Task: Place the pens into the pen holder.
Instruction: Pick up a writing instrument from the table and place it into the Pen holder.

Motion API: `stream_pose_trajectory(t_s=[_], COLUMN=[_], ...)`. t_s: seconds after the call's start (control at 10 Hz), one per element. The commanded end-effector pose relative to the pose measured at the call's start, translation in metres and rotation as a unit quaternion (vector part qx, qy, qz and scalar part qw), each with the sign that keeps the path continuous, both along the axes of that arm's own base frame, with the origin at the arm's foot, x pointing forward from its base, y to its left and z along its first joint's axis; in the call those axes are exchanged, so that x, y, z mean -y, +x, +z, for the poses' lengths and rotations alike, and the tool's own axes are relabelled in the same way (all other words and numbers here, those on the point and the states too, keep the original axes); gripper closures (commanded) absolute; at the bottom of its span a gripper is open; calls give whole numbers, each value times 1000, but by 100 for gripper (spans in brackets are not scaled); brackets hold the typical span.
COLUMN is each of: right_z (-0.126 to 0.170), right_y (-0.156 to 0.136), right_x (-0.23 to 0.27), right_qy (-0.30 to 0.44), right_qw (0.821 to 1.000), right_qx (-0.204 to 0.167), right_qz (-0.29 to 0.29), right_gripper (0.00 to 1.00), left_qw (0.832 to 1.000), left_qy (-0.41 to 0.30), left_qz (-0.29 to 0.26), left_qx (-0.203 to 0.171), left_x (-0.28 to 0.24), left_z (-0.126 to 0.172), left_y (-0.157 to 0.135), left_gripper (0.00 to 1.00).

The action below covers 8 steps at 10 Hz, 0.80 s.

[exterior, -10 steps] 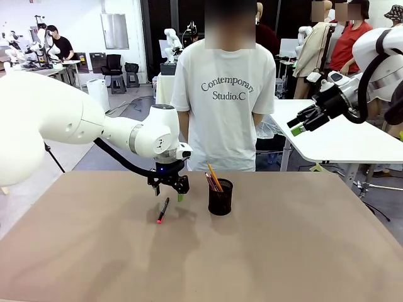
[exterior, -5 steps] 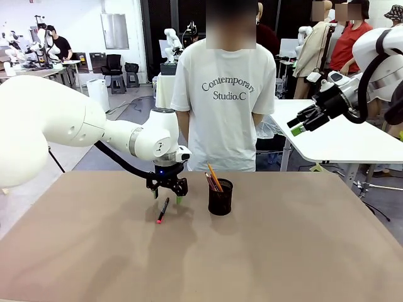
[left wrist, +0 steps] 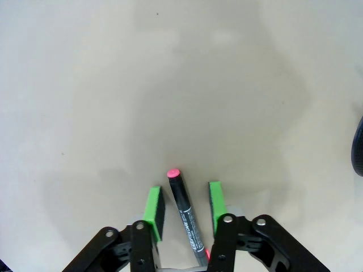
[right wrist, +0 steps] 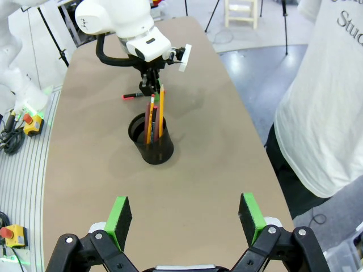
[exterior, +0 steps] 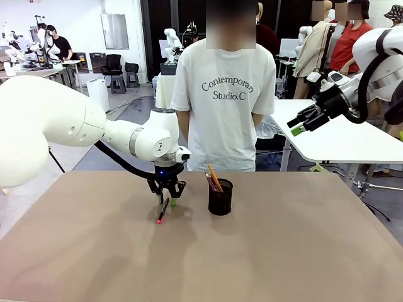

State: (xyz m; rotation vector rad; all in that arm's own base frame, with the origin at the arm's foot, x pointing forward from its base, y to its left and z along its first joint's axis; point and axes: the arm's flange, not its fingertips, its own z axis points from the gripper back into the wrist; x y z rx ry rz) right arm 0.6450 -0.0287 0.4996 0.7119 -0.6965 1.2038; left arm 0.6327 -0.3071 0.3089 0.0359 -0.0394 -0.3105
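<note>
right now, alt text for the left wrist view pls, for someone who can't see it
A black pen with a pink-red tip lies on a pale table between the green pads of the left gripper. Small gaps show on both sides of the pen. A dark curved edge shows at the right border.

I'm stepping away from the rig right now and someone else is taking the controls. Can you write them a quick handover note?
Left gripper: down at the table, fingers either side of the black pen, part closed; a gap shows at each pad, so no grip yet.
Right gripper: open, empty, raised off to the side.
Pen holder: upright on the table, right of the left gripper.
Done: the yellow pencil and a reddish pen stand in the holder.
Left: close on the black pen, lift it, drop it in the holder.
</note>
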Motion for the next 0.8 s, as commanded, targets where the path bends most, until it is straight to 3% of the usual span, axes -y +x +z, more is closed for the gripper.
stream_pose_trajectory(t_s=[0.0, 0.4, 0.7], right_z=[2, 2, 2], right_y=[0, 0, 0], right_x=[-1, -1, -1], right_qy=[-1, -1, -1], right_qw=[1000, 1000, 1000], right_qx=[2, 2, 2], right_qz=[-1, -1, -1], right_gripper=[0, 0, 0], left_qw=[1000, 1000, 997], left_qy=[12, 12, -68], left_qz=[16, 21, 1], left_qx=[-2, -20, -26], left_x=[0, -7, -22], left_z=[2, 10, 50], left_y=[1, -1, -8], left_gripper=[100, 100, 100])
